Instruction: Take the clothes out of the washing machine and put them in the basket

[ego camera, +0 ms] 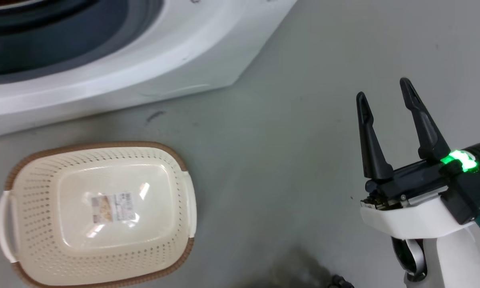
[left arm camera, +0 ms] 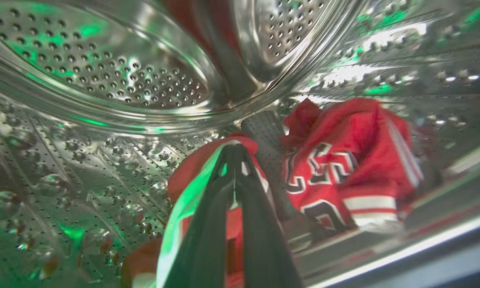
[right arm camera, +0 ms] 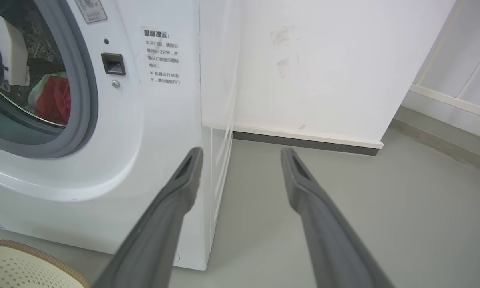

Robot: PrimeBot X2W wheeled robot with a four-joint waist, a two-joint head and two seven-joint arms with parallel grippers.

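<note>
Deep in the washer drum [left arm camera: 104,80], mid-frame, the left gripper [left arm camera: 234,154] looks clamped on a red garment [left arm camera: 190,168] beside the jersey [left arm camera: 335,168], right gripper [ego camera: 383,89] just open, so next up is hauling it to the empty basket [ego camera: 36,192].

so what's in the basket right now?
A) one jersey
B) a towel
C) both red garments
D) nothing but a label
D. The basket holds nothing but a label on its bottom. The jersey lies in the drum, where the left gripper is shut on the other red garment.
</note>
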